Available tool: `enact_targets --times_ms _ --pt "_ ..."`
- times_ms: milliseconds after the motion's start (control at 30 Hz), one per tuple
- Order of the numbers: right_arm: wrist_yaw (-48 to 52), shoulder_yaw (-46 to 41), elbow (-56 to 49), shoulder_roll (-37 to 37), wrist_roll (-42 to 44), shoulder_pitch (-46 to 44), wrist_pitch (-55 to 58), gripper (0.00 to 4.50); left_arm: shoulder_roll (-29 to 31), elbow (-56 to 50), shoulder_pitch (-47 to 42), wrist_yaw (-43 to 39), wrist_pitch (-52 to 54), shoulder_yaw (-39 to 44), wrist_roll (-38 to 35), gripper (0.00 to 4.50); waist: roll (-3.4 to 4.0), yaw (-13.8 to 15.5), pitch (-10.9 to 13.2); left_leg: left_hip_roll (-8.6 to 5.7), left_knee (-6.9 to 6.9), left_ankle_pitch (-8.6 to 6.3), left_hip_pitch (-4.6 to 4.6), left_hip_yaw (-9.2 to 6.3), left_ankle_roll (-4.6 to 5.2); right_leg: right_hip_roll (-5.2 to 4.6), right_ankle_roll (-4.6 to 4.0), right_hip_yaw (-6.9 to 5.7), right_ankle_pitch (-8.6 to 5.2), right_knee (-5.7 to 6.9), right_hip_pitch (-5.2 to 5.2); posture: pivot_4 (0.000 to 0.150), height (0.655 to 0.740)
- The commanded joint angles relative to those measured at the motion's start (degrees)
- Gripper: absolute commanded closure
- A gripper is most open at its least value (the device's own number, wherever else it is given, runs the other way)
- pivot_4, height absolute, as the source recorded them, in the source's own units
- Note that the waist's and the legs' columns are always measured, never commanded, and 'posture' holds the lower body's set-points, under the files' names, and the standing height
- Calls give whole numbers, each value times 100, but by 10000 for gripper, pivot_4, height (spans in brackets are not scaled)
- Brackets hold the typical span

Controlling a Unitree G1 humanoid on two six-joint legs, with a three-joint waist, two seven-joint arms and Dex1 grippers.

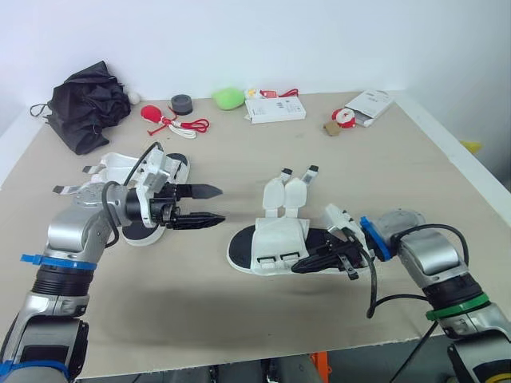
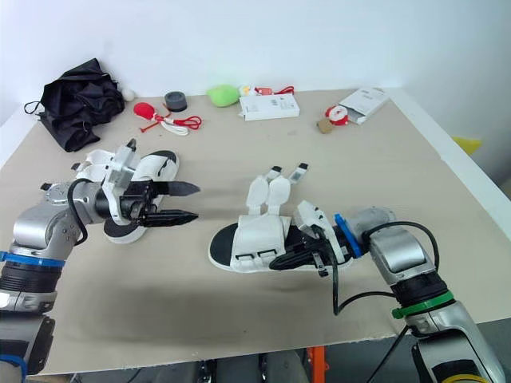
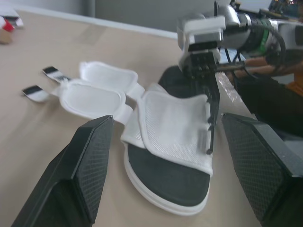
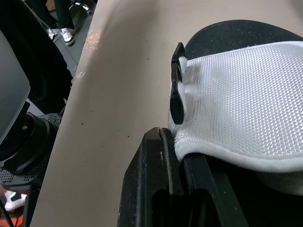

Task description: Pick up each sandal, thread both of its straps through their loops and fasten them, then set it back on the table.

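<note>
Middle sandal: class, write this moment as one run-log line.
middle sandal: on table, straps unfastened | right tool: shut on its upper edge | left tool: open, hovering beside it

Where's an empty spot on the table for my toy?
Bare room lies between the middle sandal and the white box, and between the open left pincer and the near edge. The back edge, from the black cloth to the white packet, is crowded.

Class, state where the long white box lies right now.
Left eye view: the long white box lies near the table's far edge, about midway, just right of the green object.
</note>
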Motion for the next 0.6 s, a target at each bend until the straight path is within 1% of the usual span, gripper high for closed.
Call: enact_targets --times_ms 33,200,367,600 --pt "362 152 482 -31 -234 -358 -433 44148 56 -151 -27 -77 -163 -53 104 7601 0 5 0 0 1 0 -2 -2 0 -1 0 0 0 0 0 1500 7400" --pt "374 180 1393 122 -385 -914 -720 44148 -10 -142 -32 -18 -203 -95 146 7601 0 6 0 1 8 0 -5 -1 0 0 -2 0 5 2 -2 1500 7400" --pt "383 356 1354 33 -321 -834 -881 44148 -78 -55 -31 15 -287 -127 232 7601 0 14 0 1 14 0 -14 -5 1 -2 -3 0 5 2 -3 1500 7400" --pt "383 362 1511 176 -306 -823 -834 44148 -197 11 49 -123 -446 -341 392 7601 0 13 -1 3 18 -1 -15 -5 2 0 -5 0 7 4 -3 1500 7400"
